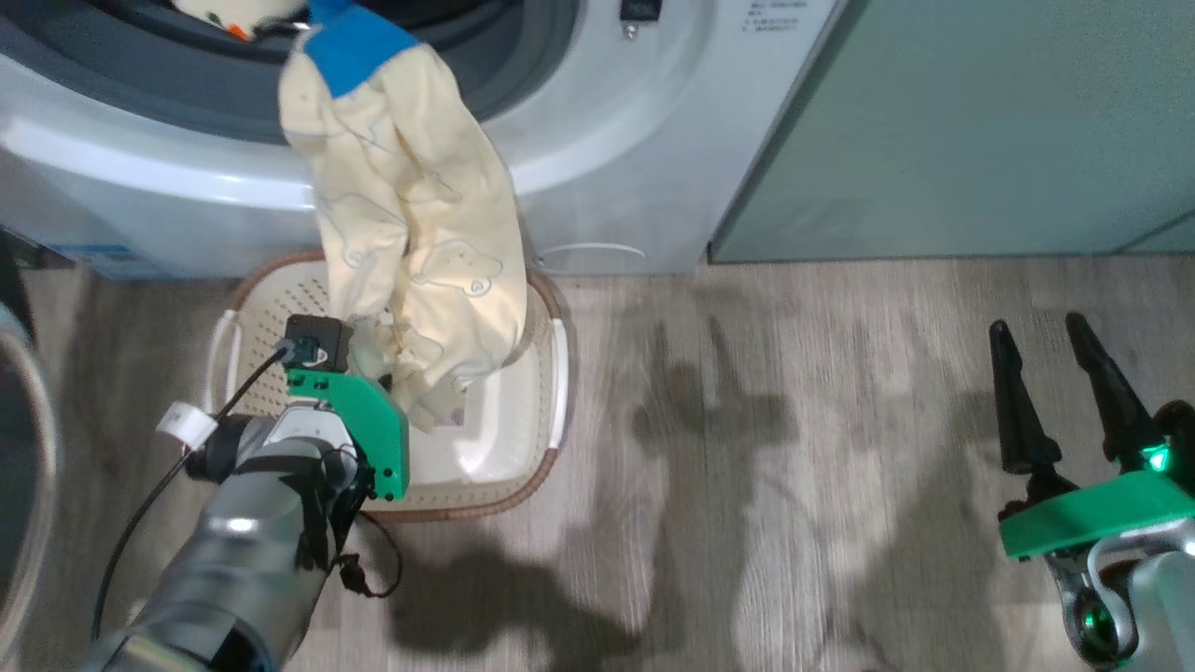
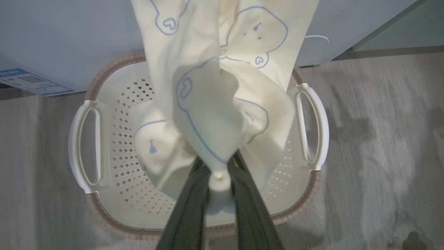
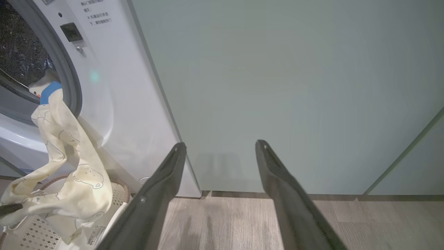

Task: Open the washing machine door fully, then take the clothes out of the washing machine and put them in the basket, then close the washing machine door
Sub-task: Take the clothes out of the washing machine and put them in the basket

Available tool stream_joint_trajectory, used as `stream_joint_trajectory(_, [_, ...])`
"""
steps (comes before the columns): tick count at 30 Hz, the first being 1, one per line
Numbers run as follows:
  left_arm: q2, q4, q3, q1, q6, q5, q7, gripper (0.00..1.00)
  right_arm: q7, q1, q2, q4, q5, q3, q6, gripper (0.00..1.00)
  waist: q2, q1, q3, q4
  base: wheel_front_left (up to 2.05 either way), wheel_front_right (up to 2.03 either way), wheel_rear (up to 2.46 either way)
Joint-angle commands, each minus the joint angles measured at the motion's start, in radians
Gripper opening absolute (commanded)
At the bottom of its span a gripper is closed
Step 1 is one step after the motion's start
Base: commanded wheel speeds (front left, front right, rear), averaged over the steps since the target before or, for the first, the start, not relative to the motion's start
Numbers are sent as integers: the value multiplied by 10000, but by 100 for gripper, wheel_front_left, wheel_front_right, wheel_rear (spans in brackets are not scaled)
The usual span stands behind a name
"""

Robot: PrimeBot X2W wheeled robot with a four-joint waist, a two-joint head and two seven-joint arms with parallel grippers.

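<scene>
A cream-yellow garment of the clothes with a blue patch hangs from the drum mouth of the white washing machine down into the basket on the floor below. My left gripper is shut on the garment's lower end, well above the basket floor. The stretched cloth covers much of the basket. Another cream piece lies in the drum. The washing machine door's curved edge shows at the far left, swung open. My right gripper hangs open over bare floor, well to the right.
A sage-green cabinet panel stands directly right of the machine, and my right gripper faces it. Grey wood floor stretches between the basket and the right arm. A black cable loops off my left forearm.
</scene>
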State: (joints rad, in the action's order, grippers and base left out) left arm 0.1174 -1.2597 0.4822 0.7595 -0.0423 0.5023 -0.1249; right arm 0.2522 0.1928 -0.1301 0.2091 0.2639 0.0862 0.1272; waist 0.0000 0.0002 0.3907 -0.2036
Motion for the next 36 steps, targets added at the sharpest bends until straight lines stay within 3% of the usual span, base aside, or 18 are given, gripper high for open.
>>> stream_joint_trajectory(1, [371, 39, -309, 247, -37, 72, -141, 0, 95, 211, -245, -360, 8, 99, 35, 100, 0, -2, 260, -160, 0, 0, 0])
stream_joint_trajectory(9, [446, -204, -343, 383, -62, 219, -286, 0, 95, 415, -181, -394, -8, 31, 35, 100, 0, -2, 602, -300, 0, 0, 0])
stream_joint_trajectory(11, [444, -229, -331, 406, -93, 243, -318, 40, 95, 439, -168, -381, -20, 6, 35, 100, 0, -2, 609, -296, 0, 0, 0])
stream_joint_trajectory(12, [437, -238, -349, 403, -115, 280, -347, 78, 95, 441, -158, -372, -28, -4, 35, 100, 0, -2, 589, -287, 0, 0, 0])
stream_joint_trajectory(13, [427, -247, -381, 392, -131, 331, -386, 100, 95, 434, -146, -360, -37, -15, 35, 100, 0, -2, 556, -272, 0, 0, 0])
stream_joint_trajectory(29, [434, -94, -643, 171, -329, 692, -1315, 100, 95, -47, 5, -92, -41, 62, 35, 100, 0, -2, -933, 110, 0, 0, 0])
stream_joint_trajectory(36, [920, 1766, -1378, -554, 197, 577, -1364, 100, 95, -441, 7, -30, -13, 74, 35, 100, 0, -2, -1675, 101, 0, 0, 0])
